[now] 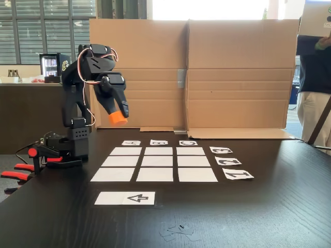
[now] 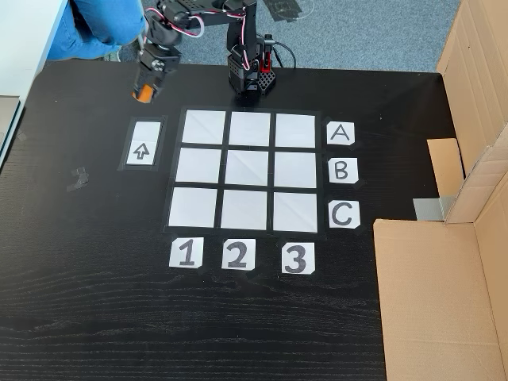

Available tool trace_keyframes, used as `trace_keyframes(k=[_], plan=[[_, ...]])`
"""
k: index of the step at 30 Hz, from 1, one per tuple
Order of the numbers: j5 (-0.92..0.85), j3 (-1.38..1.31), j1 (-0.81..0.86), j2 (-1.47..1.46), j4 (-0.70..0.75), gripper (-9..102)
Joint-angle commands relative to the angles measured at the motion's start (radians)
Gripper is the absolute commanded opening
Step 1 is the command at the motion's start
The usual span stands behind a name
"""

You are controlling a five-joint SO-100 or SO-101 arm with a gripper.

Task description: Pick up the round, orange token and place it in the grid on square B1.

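My black gripper (image 1: 117, 117) hangs in the air above the table, left of the grid in a fixed view, shut on the small orange token (image 1: 118, 119). From above, the gripper (image 2: 145, 89) and token (image 2: 143, 94) hover over the dark table just beyond the arrow strip's far end. The grid (image 1: 158, 161) of nine white cells (image 2: 249, 169) lies flat, with letter cards A, B, C and number cards 1, 2, 3 along two edges. Square B1 (image 2: 198, 165) is the middle cell of the column by card 1; it is bare (image 1: 155, 174).
A white strip with a black arrow (image 1: 125, 198) (image 2: 141, 143) lies beside the grid. A cardboard wall (image 1: 207, 72) (image 2: 444, 294) closes one side. Red clamps (image 1: 15, 173) hold the arm's base. Tape scraps (image 2: 78, 178) lie on the table. A person's blue-trousered legs are near the arm.
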Motion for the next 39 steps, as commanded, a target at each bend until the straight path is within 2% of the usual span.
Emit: trace_keyframes(k=[1,7,14,39], plan=[[-0.011,0.002,-0.078,0.064,-0.017,-1],[0.005,0.034,-0.232,0.041,0.018,-1],[0.044,0.114,-0.318,-0.051,0.006,0],[0.137,0.008,-0.383,-0.509,-0.040,0]])
